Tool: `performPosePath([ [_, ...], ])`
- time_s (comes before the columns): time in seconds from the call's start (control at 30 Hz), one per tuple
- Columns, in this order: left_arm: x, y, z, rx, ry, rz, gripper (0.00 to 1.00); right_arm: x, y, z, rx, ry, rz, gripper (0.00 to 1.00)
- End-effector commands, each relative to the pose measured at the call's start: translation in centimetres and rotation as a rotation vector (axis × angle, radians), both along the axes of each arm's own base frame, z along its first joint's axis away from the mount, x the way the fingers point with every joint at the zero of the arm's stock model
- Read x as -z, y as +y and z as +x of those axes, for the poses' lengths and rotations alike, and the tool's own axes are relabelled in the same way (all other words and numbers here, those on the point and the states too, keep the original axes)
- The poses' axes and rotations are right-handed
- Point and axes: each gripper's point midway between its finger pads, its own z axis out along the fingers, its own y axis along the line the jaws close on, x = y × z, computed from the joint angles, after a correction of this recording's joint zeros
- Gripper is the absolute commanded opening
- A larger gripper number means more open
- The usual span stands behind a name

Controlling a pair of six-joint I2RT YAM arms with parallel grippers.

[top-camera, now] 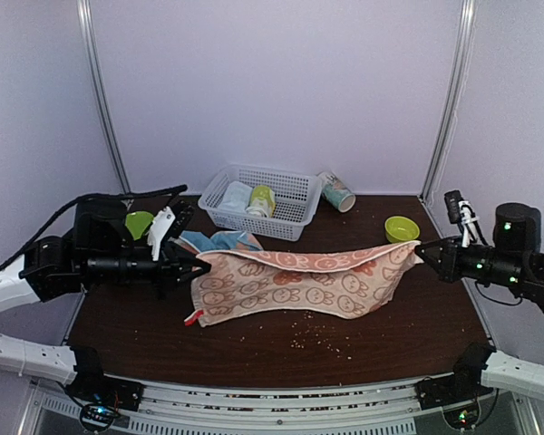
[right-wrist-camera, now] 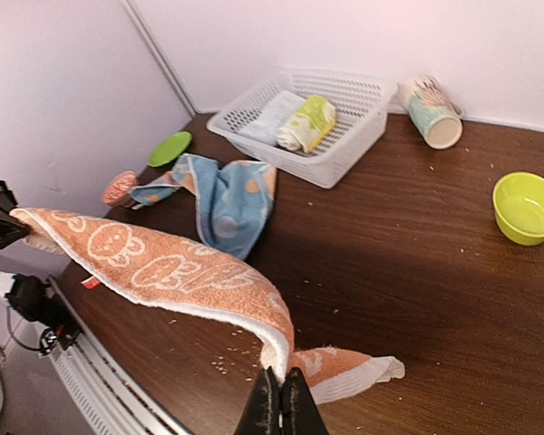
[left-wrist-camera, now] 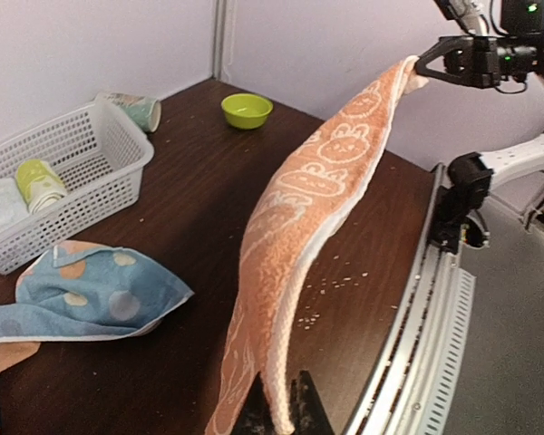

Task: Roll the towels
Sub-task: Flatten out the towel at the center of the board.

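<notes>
Top external view: I have the peach-orange cartoon-print cloth towel (top-camera: 299,281) slung over the dark wooden table (top-camera: 344,349). The left gripper (top-camera: 199,269) is pinched shut on one end and the right gripper (top-camera: 422,246) on the other, I'd say to stretch it flat for rolling. The light blue spotted towel (top-camera: 219,241) lies crumpled beside the white plastic basket (top-camera: 288,225).

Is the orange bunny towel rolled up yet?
Not rolled. The peach-orange towel hangs stretched out long between the left fingers and the right fingers, each pinching one end.

The peach towel (top-camera: 299,276) hides most of the blue towel (top-camera: 219,241) in the top view.
</notes>
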Motion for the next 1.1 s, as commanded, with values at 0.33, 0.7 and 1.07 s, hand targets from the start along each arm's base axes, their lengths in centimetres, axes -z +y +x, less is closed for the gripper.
performPosePath([
  [0.33,0.8,-2.3,-1.7,0.075,0.028,-0.037,0.00,1.4,-2.5,1.0,0.186,0.097,-0.004,0.00],
  [0.7,7.3,-3.3,9.0,-0.175,0.068,0.051,0.00,11.7,-3.1,9.5,0.459,0.256,-0.055,0.00],
  [1.07,8.7,0.1,14.3,-0.410,0.014,0.147,0.00,12.2,-1.9,13.0,0.467,0.242,-0.068,0.00],
])
